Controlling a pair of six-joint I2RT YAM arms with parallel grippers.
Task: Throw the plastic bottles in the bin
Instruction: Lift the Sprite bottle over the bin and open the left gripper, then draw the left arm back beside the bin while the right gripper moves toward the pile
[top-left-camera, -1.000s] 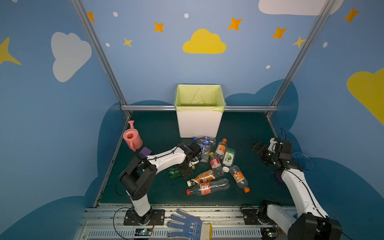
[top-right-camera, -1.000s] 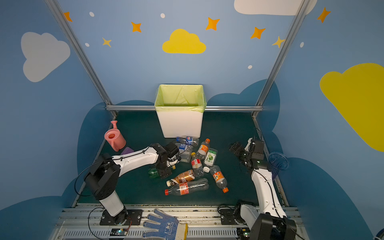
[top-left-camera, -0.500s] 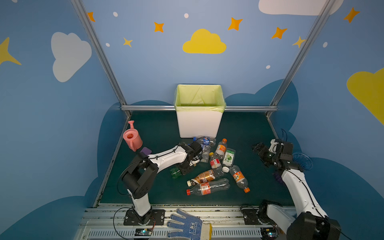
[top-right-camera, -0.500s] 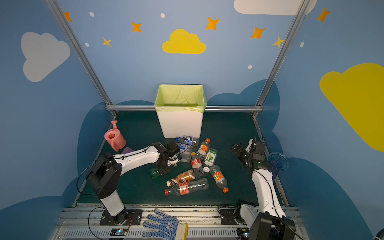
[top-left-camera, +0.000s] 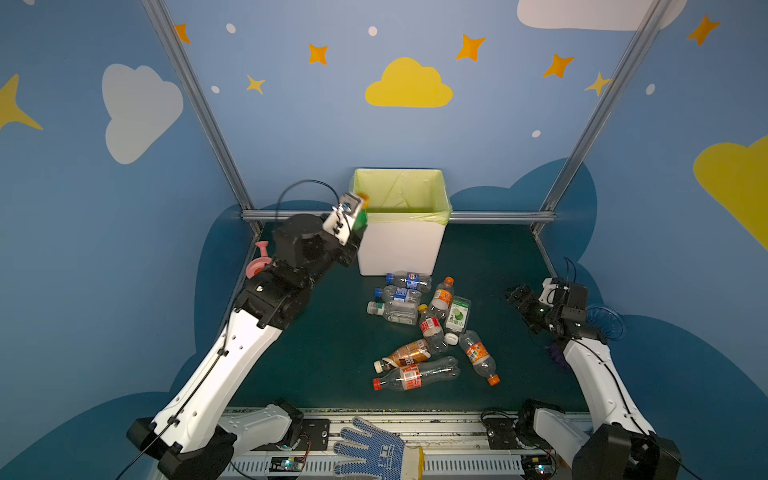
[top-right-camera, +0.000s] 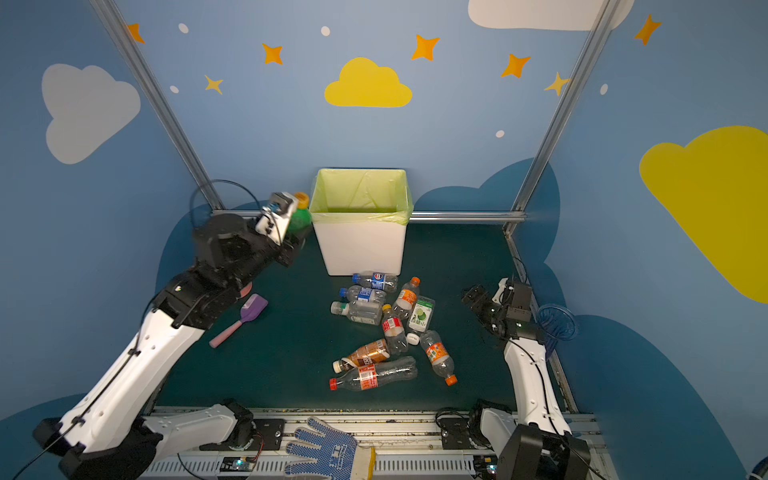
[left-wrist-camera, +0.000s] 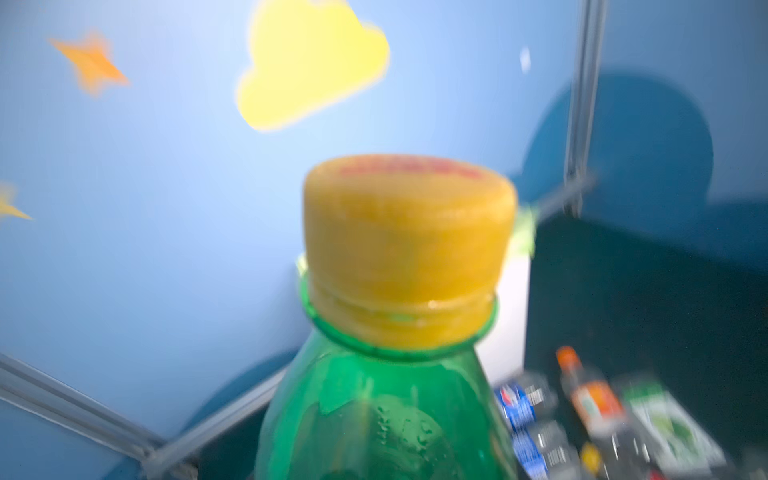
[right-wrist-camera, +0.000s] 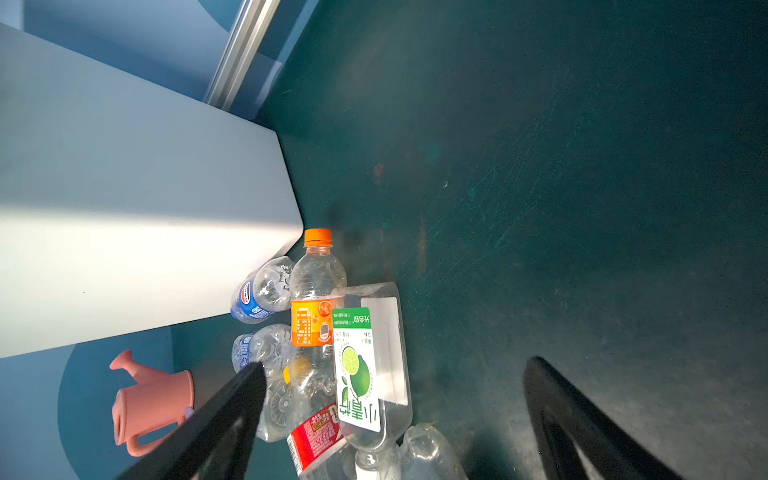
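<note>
The plastic bottles (top-left-camera: 430, 328) mostly lay outside the bin (top-left-camera: 399, 249); left hand (top-left-camera: 355, 224) gripped a green bottle (left-wrist-camera: 386, 415) beside it; right hand (top-left-camera: 523, 303) gaped empty.

The green bottle (left-wrist-camera: 386, 415) is formed of glossy translucent plastic; its yellow cap (left-wrist-camera: 409, 249) is duller. The bin (top-left-camera: 399, 249) is moulded in smooth white plastic and lined with a thin, crinkled bag (top-left-camera: 399, 191). The table surface (right-wrist-camera: 540, 166) is matt and scratched.

Green bottle (left-wrist-camera: 386, 415), yellow cap (left-wrist-camera: 409, 249), close up; blurred bottles (left-wrist-camera: 590, 419) beyond.
</note>
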